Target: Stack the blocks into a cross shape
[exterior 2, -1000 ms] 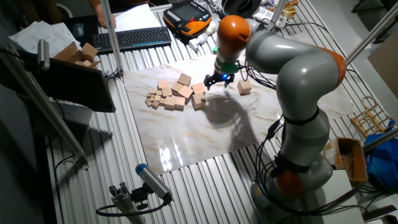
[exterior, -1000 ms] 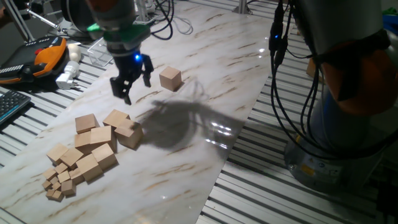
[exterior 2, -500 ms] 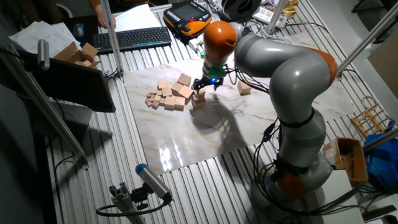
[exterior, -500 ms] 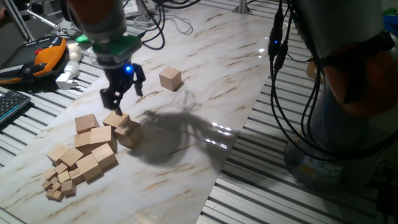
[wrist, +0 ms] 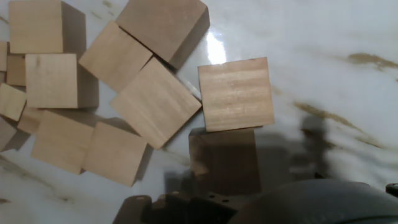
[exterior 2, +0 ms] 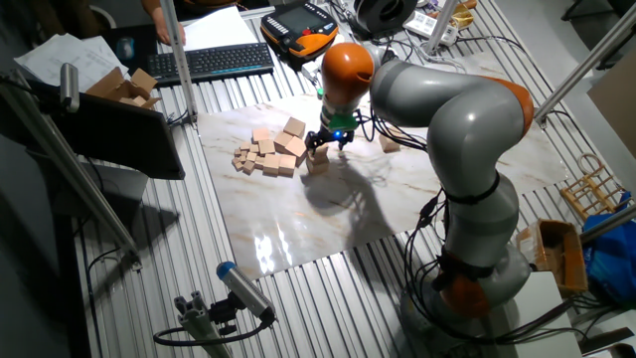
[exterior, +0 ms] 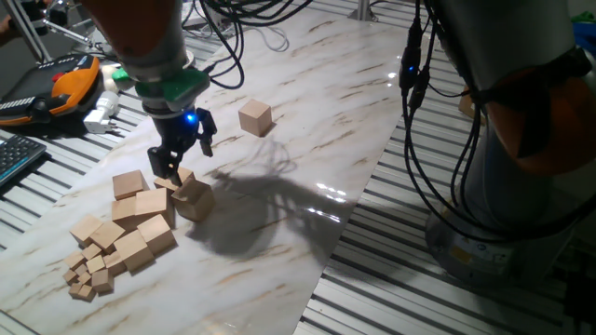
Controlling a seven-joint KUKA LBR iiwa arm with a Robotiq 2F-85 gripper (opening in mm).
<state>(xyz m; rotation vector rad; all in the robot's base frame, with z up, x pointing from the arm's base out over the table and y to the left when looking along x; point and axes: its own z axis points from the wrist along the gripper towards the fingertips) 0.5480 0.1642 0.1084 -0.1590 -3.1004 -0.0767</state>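
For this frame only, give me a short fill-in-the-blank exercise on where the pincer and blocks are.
1. The pincer hangs directly above the ____ of blocks.
2. One block sits ____ from the others.
3. The blocks rest on a ____-patterned board.
4. The pincer carries ____.

Missing words: pile; apart; marble; nothing

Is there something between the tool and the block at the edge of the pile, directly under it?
Nothing visible is in between. The tool hangs right above that block, whose top face is uncovered. Its neighbour block sits tight against one side, which may crowd a finger.
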